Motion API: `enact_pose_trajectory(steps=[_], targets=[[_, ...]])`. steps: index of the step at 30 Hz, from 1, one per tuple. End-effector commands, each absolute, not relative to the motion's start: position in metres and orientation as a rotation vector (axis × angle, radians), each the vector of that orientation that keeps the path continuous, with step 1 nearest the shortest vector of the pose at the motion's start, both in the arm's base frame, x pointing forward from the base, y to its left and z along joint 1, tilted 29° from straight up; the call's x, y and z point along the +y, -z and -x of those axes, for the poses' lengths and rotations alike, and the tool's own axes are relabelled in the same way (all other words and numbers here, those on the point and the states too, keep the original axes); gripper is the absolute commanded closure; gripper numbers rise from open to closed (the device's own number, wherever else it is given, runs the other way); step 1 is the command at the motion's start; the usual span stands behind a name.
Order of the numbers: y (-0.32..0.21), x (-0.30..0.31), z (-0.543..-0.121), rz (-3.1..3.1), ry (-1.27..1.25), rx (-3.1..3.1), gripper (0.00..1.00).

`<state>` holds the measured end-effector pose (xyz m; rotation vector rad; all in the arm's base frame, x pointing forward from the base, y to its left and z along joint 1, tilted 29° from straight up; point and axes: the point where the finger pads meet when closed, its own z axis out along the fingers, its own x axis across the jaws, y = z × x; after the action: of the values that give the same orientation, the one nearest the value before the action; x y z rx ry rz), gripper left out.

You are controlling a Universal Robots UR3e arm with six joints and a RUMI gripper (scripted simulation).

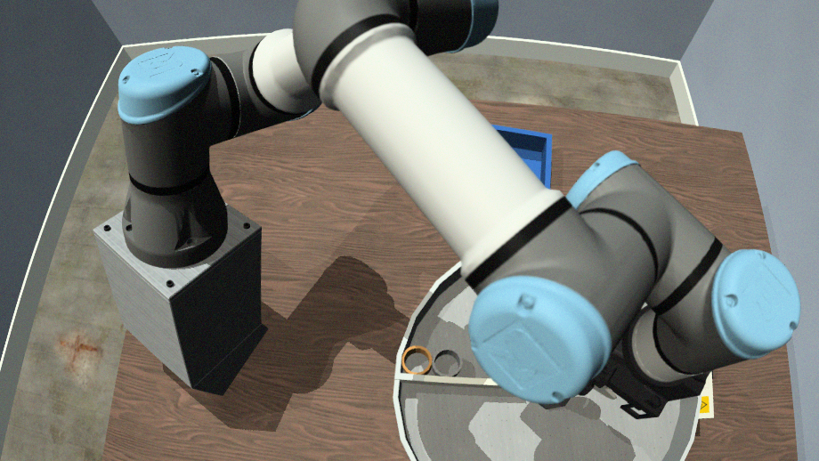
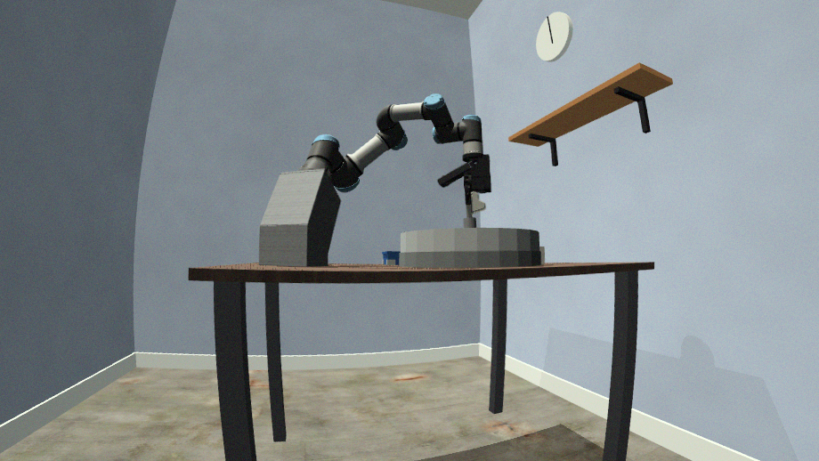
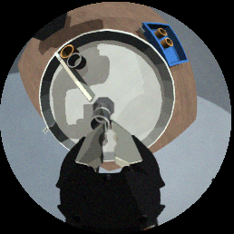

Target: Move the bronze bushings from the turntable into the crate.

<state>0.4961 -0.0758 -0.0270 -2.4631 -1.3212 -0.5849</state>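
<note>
My gripper (image 2: 469, 215) (image 3: 109, 121) is shut on the wall of a grey steel bushing (image 2: 469, 222), close above the middle of the turntable (image 1: 498, 435) (image 2: 435, 240) (image 3: 136, 68). In the top view the arm hides the fingertips. A bronze bushing (image 1: 403, 361) (image 3: 63, 52) stands on the turntable by the rim, at the end of the divider. Another steel bushing (image 1: 459, 362) (image 3: 81, 61) stands right beside it. The blue crate (image 1: 548, 163) (image 2: 391, 254) (image 3: 178, 60) holds two bronze bushings, one (image 3: 157, 33) behind the other (image 3: 164, 43).
A light divider (image 1: 447, 379) (image 3: 74, 77) runs from the turntable's rim to a grey hub (image 3: 103, 101) at its centre. The turntable has a raised rim. The crate stands on the table (image 1: 275, 189) beyond the turntable. A label with a yellow sign (image 1: 704, 404) is beside the turntable.
</note>
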Motion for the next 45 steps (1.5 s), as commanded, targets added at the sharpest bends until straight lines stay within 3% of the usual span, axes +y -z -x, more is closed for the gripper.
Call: enact_pose_trajectory(steps=[1, 45], targets=[[0.0265, -0.0764, -0.4968, 2.465, 0.587, -1.322, 1.00], [0.0308, -0.0735, -0.4984, 2.465, 0.587, -1.322, 1.00]])
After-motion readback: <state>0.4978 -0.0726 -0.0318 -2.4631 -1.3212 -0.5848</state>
